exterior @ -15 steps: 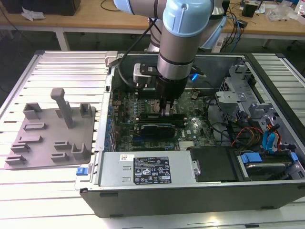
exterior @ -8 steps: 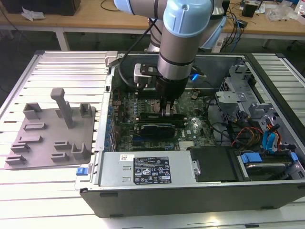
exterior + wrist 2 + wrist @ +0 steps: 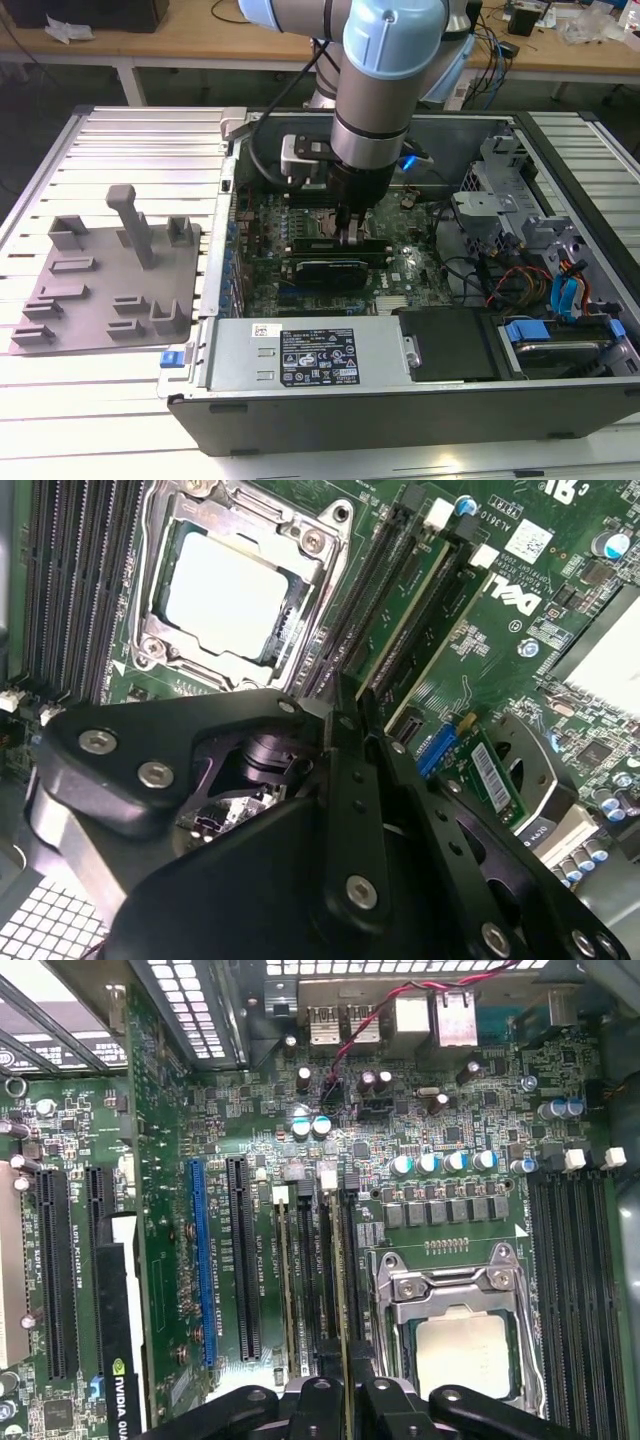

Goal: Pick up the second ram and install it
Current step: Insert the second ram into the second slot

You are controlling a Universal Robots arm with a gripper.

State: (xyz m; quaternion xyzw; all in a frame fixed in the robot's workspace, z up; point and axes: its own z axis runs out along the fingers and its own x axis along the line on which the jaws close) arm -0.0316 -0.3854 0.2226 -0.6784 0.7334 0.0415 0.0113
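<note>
My gripper (image 3: 352, 238) reaches down into the open computer case, just beside the CPU socket (image 3: 318, 222). In the first wrist view its black fingers (image 3: 322, 1398) are shut on the second ram (image 3: 341, 1290), a thin stick seen edge-on. The stick stands upright along a memory slot between the CPU socket (image 3: 465, 1350) and the long expansion slots (image 3: 243, 1260). I cannot tell how deep it sits in the slot. Another stick (image 3: 288, 1290) stands in a neighbouring slot. In the second wrist view the gripper (image 3: 345, 715) is shut over the slots next to the socket (image 3: 230, 590).
The grey holder tray (image 3: 100, 290) lies on the slatted table at the exterior view's left. Inside the case (image 3: 560, 170) a black graphics card (image 3: 325, 270) sits close in front of the gripper. Below it is a power supply (image 3: 300, 355), with cables and drive bays (image 3: 560, 290) towards the exterior view's right.
</note>
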